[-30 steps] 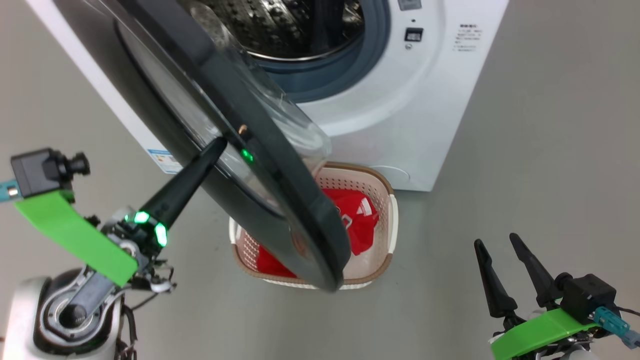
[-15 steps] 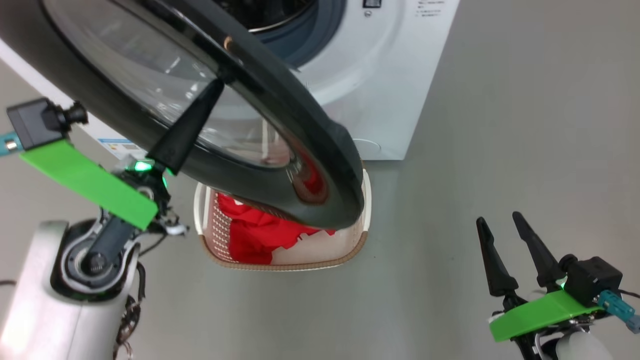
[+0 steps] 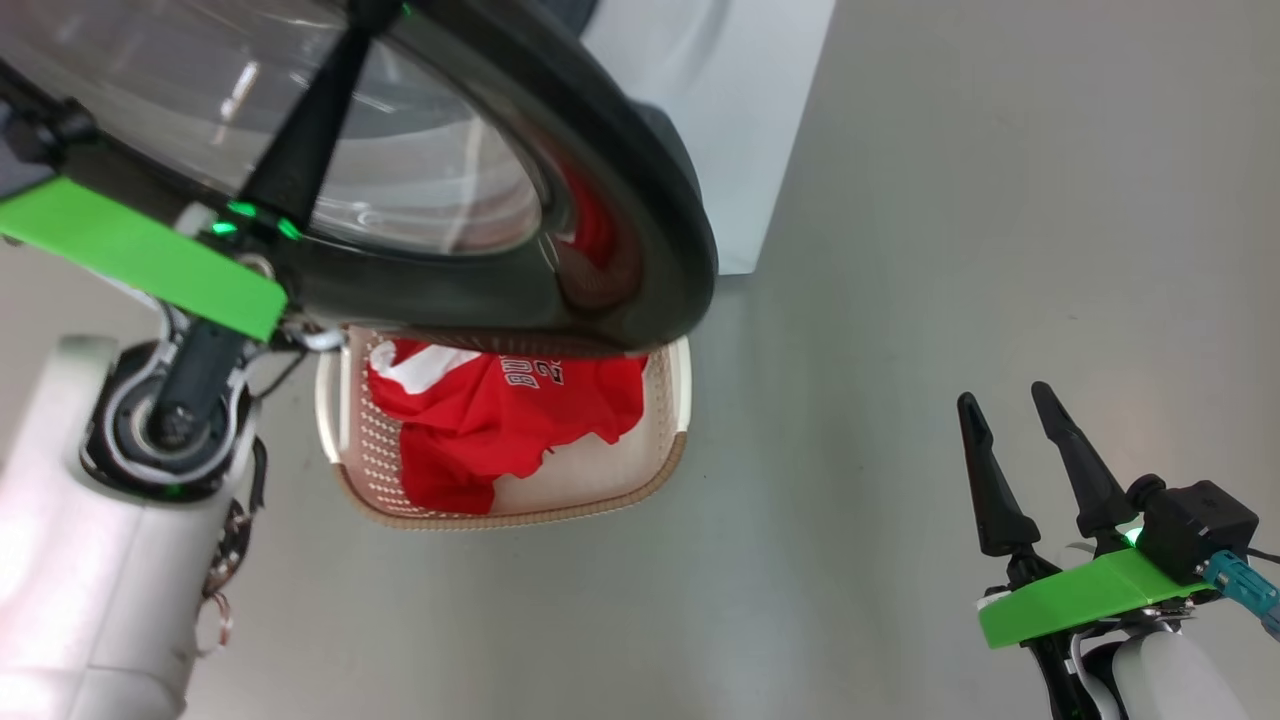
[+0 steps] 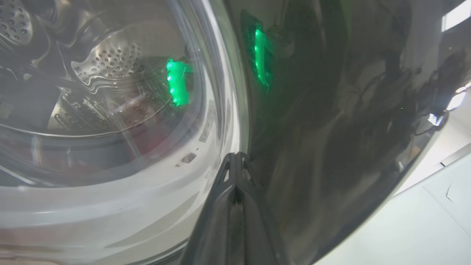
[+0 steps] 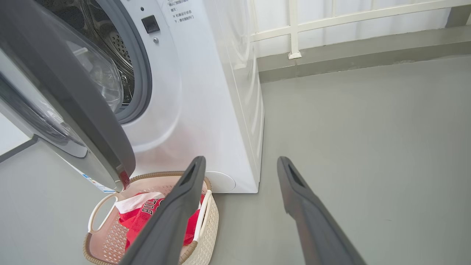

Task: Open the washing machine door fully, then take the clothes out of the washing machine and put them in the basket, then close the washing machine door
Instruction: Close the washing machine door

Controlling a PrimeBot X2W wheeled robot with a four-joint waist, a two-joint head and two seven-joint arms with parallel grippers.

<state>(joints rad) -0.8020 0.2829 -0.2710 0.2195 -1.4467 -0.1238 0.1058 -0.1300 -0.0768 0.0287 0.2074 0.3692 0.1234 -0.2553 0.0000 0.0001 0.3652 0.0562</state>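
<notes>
We see our left gripper [image 3: 352, 25] raised at the upper left of the head view, its two dark fingers pressed together into one spike. In the left wrist view the tips lie against the outer face of the door [image 3: 640, 200], right where the clear glass meets the glossy black rim; they look to be touching it, with nothing clamped between them. Through the glass there we make out the perforated steel drum [image 4: 110, 62] and green reflections.

The door stands partly open, swung out from the washing machine [image 5: 206, 110]. In the right wrist view we see the grey-ringed opening behind the door's bulging window. From the head view the door's lower edge hangs over the far part of the basket [image 3: 520, 515] and hides it.

The basket sits on the grey floor [image 3: 950, 200] just in front of the machine. The clothes [image 3: 480, 420] lie inside it, red with white trim, white lettering facing up. We cannot tell from these views whether anything is in the drum.

Our right gripper [image 3: 1003, 400] is at the lower right, well apart from the basket and door, fingers spread wide and holding nothing, pointing toward the machine's front corner
</notes>
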